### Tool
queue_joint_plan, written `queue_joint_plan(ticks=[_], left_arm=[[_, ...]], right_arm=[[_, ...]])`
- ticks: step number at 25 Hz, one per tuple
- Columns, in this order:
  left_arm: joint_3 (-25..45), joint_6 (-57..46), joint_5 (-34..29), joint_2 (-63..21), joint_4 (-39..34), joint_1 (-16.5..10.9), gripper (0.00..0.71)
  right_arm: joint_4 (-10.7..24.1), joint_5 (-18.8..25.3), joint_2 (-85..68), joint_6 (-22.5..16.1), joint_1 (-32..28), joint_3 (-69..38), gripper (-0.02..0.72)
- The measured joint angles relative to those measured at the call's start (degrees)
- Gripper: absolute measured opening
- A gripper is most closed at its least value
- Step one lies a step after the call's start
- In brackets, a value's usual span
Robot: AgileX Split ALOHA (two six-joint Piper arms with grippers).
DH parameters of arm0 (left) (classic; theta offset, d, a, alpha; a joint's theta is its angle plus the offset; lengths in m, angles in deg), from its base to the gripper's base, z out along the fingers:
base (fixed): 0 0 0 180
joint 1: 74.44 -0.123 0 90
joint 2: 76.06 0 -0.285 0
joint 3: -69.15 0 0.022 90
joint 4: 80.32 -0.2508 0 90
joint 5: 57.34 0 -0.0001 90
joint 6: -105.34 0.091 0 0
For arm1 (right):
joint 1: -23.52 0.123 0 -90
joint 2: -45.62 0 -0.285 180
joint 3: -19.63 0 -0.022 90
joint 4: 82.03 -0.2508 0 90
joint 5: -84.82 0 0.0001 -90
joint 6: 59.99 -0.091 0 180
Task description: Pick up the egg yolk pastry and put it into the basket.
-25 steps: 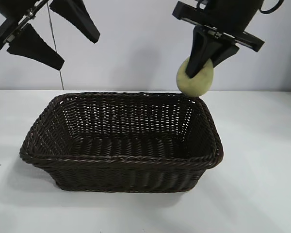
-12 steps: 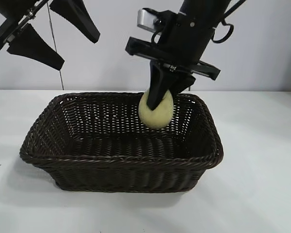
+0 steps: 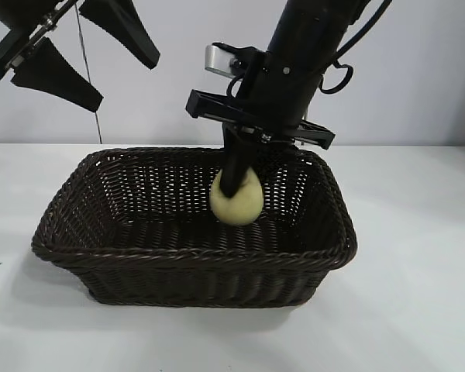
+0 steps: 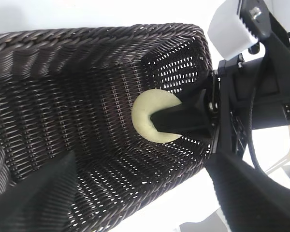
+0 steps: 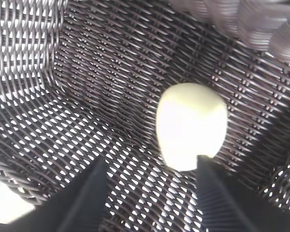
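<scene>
The egg yolk pastry [image 3: 236, 198] was seen between the right gripper [image 3: 238, 186]'s parted fingers inside the basket [image 3: 194, 256]; whether it was gripped could not be told. It was judged light, soft and crumbly, best pinched gently across its sides.

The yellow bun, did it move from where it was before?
Yes. The egg yolk pastry went down and leftward: it was above the basket's far right corner, now it sits inside, below the rim, at the right gripper.

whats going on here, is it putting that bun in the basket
Yes. The right gripper has reached down inside the basket with the pastry. In the right wrist view the pastry is still at the fingers, touching the right-hand one, so whether it has been released can't be told. The left gripper hangs open above the basket's left end, holding nothing.
</scene>
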Motion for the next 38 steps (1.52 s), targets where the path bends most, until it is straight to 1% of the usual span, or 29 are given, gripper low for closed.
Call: queue_joint_plan(ticks=[2,3,6,11,16,20,25,33,38], left_arm=[[0.0,0.0,0.0,0.0,0.0,0.0,0.567],[0.0,0.0,0.0,0.0,0.0,0.0,0.567],[0.0,0.0,0.0,0.0,0.0,0.0,0.567],[0.0,0.0,0.0,0.0,0.0,0.0,0.567],[0.0,0.0,0.0,0.0,0.0,0.0,0.567],[0.0,0.0,0.0,0.0,0.0,0.0,0.567],[0.0,0.0,0.0,0.0,-0.05,0.0,0.567],[0.0,0.0,0.0,0.0,-0.05,0.0,0.567],[0.0,0.0,0.0,0.0,-0.1,0.0,0.567]], right_arm=[[0.0,0.0,0.0,0.0,0.0,0.0,0.368],[0.0,0.06,0.0,0.0,0.0,0.0,0.393],[0.0,0.18,-0.29,0.0,0.0,0.0,0.419],[0.06,0.36,-3.24,-0.78,-0.34,0.0,0.423],[0.01,1.16,-7.72,-1.31,-3.72,0.0,0.423],[0.14,2.73,-10.34,-1.31,-7.27,0.0,0.423],[0.21,6.34,-12.11,-0.23,-10.38,0.0,0.423],[1.85,7.42,-14.55,0.0,-14.29,0.0,0.423],[2.85,7.56,-14.62,0.0,-15.11,0.0,0.423]])
